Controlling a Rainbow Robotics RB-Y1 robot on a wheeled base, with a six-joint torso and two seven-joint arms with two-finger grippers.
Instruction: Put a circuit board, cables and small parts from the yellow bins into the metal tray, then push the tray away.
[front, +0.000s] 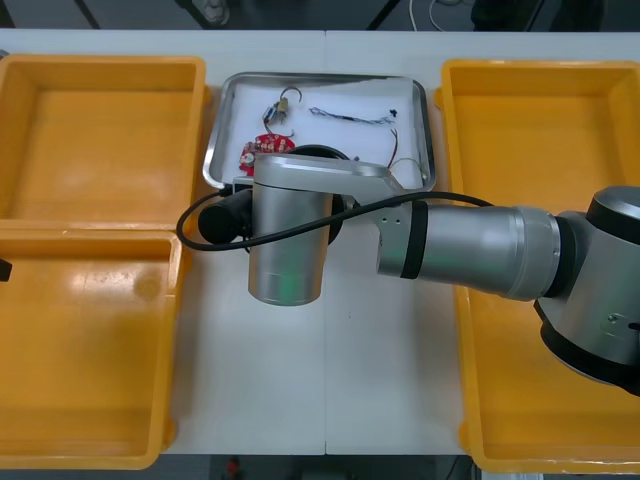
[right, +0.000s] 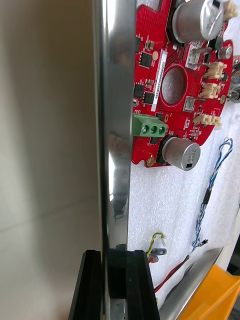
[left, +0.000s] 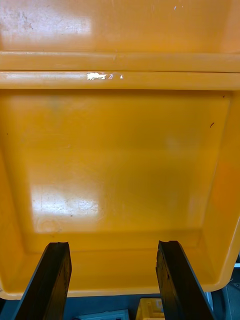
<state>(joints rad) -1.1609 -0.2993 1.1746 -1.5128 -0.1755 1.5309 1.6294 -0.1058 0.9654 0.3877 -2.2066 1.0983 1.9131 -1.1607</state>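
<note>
Seen from above: light table (front: 260, 380), yellow bins (front: 100, 130) at both sides, tray (front: 222, 140) between them toward the far edge. Inside the tray, on white lining: red board (right: 165, 55) beside the near rim, blue-white cable (right: 207, 196), red-yellow cable (right: 159, 250). Right arm (front: 470, 240) across the table's middle, hiding the tray's near rim. Right gripper (right: 116, 256) narrow, pinching that rim. Left gripper (left: 114, 246) wide, over a bin's floor. Strip of bare table beyond the tray's far rim.
</note>
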